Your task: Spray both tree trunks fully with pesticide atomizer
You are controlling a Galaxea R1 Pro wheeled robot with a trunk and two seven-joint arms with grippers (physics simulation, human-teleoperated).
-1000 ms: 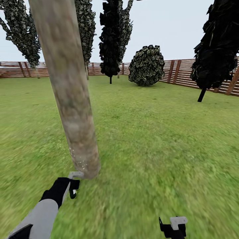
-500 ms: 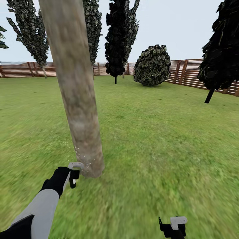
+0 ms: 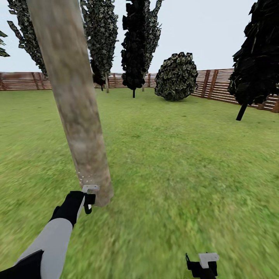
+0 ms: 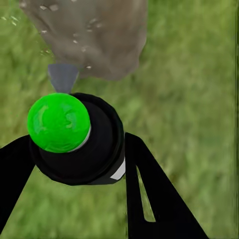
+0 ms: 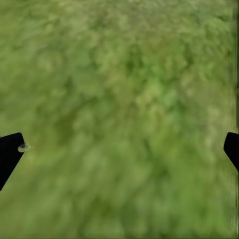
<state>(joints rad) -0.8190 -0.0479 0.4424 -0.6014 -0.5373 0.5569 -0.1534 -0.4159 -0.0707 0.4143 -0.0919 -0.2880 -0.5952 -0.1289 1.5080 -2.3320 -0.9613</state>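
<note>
Atomizer (image 4: 74, 137) raised since, trunk (image 3: 77, 128) ahead

Tree trunk (image 3: 75, 112) mottled beige-brown; atomizer (image 4: 74, 137) black, green cap; fence (image 3: 217, 87) brown.

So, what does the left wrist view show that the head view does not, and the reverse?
The left wrist view alone shows the atomizer, black with a green cap, clamped between the left gripper's fingers, grey nozzle toward the trunk. The head view alone shows the wooden fence, dark conifers and the right gripper. Both share the tree trunk, speckled with droplets low down, and the lawn.
</note>
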